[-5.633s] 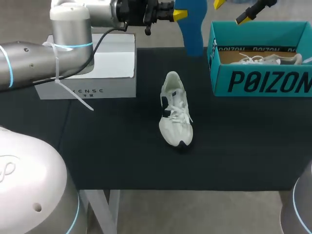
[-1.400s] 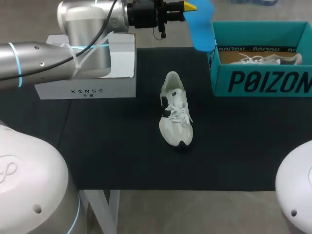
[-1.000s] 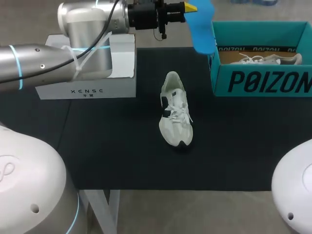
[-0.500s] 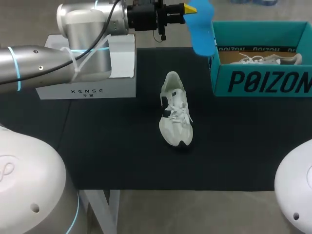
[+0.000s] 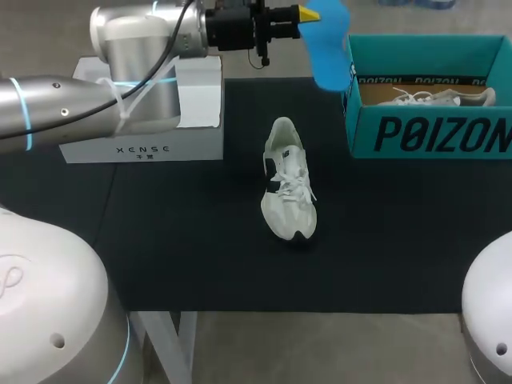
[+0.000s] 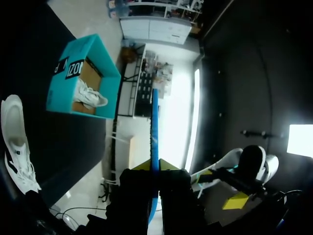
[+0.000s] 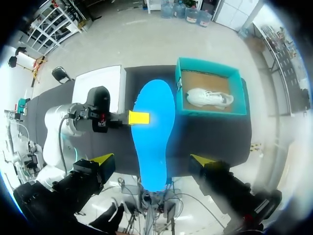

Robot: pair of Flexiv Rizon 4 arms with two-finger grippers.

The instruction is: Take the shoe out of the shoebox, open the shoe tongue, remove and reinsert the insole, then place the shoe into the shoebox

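1. Your left arm comes in from the left side and passes over the white box, which stands at the back left of the table.
2. Your left claw is clamped on the blue insole. In the left wrist view you see the insole edge-on, pinched from both sides between the two yellow tips. The insole is held in the air over the back edge of the table, just left of the shoebox and not touching it.
3. The shoe lies near the middle of the table with its laces up, its heel toward the back and its toe toward the front edge. It sits in front of the left claw and well apart from it. Neither claw touches it.
4. The teal shoebox stands open at the back right of the table. A second white shoe lies inside it.
5. Your right claw has its fingers spread wide and grips nothing. It looks down on the table from high up. In its wrist view the insole appears ahead of it, between the two yellow tips, but touches neither finger. In the head view you see only the rounded body of the right arm at the lower right.
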